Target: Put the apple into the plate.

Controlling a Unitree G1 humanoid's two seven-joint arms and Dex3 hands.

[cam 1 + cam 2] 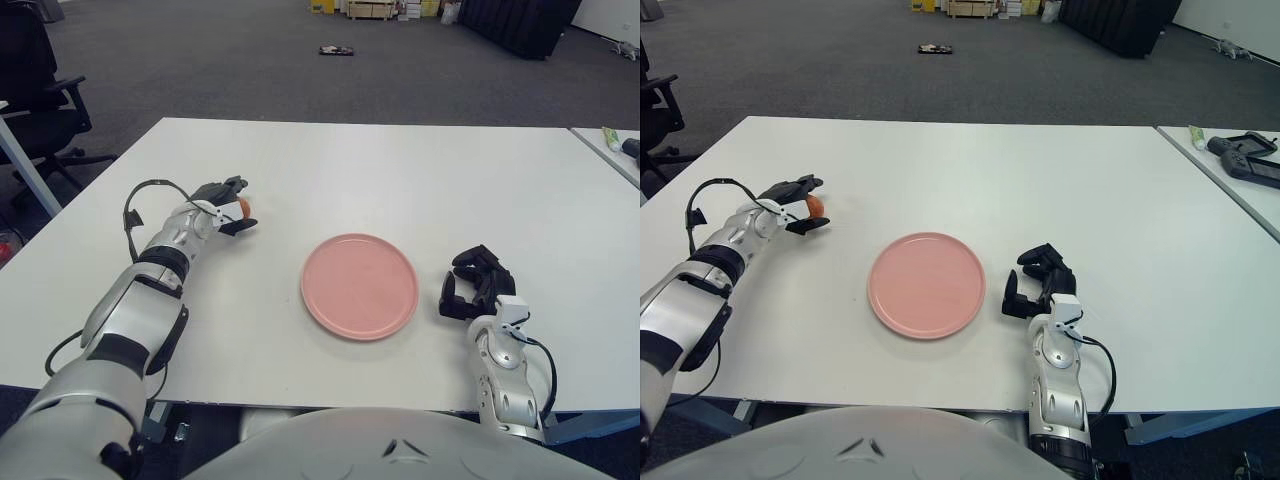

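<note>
Left eye view: my left hand [226,207], left of centre, has its fingers open around the small orange-red apple [243,206]. The round pink plate [360,285] sits centre frame.

Right eye view: my right hand [1040,282] shows lower right of centre beside the plate, fingers curled, holding nothing.

Even, bright overhead light falls on the matte white rectangular table [400,180], giving only soft, faint shadows and no glare. Near and far parts look equally sharp.

Smooth matt pink plate [360,286]; smooth white table [400,170]; black fingers [225,190].
</note>
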